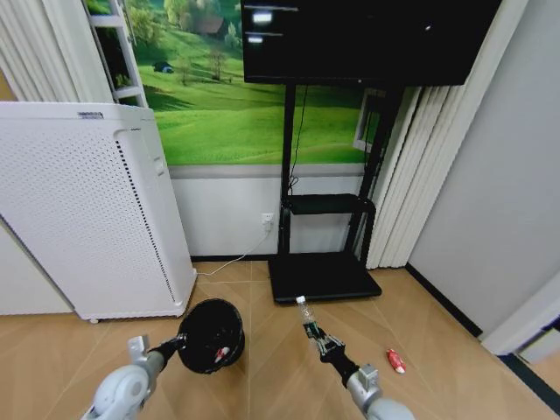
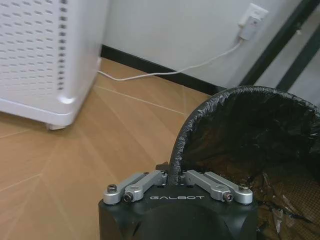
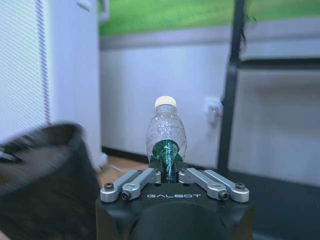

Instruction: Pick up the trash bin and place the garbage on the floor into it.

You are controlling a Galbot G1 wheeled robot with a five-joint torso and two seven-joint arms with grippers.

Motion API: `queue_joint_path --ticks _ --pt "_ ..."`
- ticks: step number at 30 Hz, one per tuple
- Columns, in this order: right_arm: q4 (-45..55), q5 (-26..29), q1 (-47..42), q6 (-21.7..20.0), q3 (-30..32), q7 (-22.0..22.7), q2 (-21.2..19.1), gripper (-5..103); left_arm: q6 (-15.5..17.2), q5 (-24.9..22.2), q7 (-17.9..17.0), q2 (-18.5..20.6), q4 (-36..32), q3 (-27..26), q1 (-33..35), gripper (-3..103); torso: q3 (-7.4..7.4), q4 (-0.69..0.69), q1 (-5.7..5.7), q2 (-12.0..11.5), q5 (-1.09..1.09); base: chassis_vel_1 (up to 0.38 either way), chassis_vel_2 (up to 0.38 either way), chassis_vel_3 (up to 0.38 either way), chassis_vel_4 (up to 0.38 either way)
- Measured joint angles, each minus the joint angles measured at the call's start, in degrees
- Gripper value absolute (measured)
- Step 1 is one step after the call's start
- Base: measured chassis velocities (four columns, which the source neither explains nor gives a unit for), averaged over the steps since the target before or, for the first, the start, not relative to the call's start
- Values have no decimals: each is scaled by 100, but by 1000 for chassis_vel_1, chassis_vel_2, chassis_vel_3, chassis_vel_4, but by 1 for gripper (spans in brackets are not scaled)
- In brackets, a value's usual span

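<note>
Now left gripper [image 2: 176, 181] clamps one trash bin [image 1: 211, 333]; right gripper [image 3: 170, 170] clamps one bottle [image 3: 166, 135].

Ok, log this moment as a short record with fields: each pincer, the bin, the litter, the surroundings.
left pincer: shut on the trash bin's rim, bin held off the floor
right pincer: shut on a clear bottle with green label, white cap pointing away
trash bin: black, bag-lined, some litter already inside
litter on floor: red piece to the robot's right
surroundings: white perforated appliance on the left, black TV stand ahead
</note>
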Motion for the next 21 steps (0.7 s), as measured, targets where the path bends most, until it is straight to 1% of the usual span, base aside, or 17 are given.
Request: queue_joint_path --ticks 1,3,4,5,7,8,10,11,14,16,17,18,19,20,21 --pt "0 0 0 0 0 0 0 11 0 0 0 0 0 0 0 3 0 0 0 0 0 0 0 0 0" --pt "345 -35 -73 133 -34 -203 -53 11 -21 -6 54 8 382 713 -633 3 0 -1 0 0 1 0 0 0 0" --pt "345 -35 -73 133 -34 -203 -53 11 -21 -6 54 8 382 713 -633 3 0 -1 0 0 1 0 0 0 0" --pt "439 -51 -92 162 -49 -287 -69 11 -20 -4 61 -7 522 1016 -853 3 0 0 0 0 -1 0 0 0 0" --pt "512 -59 -87 215 -127 -434 -83 11 -19 10 94 -82 740 1559 -1233 3 0 0 0 0 1 0 0 0 0" --pt "512 -59 -87 215 -127 -434 -83 11 -19 10 94 -82 740 1559 -1233 3 0 0 0 0 1 0 0 0 0" --pt "500 -92 -53 244 -192 -508 -83 11 -18 31 137 -135 818 1821 -1393 3 0 0 0 0 0 0 0 0 0" --pt "452 -133 -18 270 -242 -559 -83 11 -11 62 211 -165 850 1991 -1486 3 0 0 0 0 0 0 0 0 0" --pt "379 -228 13 297 -291 -586 -76 11 -9 94 312 -184 856 2133 -1552 3 1 0 0 0 1 0 0 0 0" --pt "99 -630 108 417 -403 -658 -25 11 20 190 708 -179 786 2302 -1580 3 0 0 0 0 1 0 0 0 0" --pt "99 -630 108 417 -403 -658 -25 11 20 190 708 -179 786 2302 -1580 3 0 0 0 0 1 0 0 0 0" --pt "-16 -716 152 452 -465 -666 13 11 21 249 856 -144 741 2305 -1544 3 0 0 0 0 1 0 0 0 0" --pt "-16 -716 152 452 -465 -666 13 11 21 249 856 -144 741 2305 -1544 3 0 0 0 0 1 0 0 0 0" --pt "-132 -777 201 476 -536 -668 60 11 16 291 974 -87 682 2302 -1485 3 0 1 0 0 1 0 0 0 0" --pt "-180 -795 221 476 -575 -654 83 10 16 304 1005 -61 654 2291 -1456 3 0 1 0 0 1 0 0 0 0"
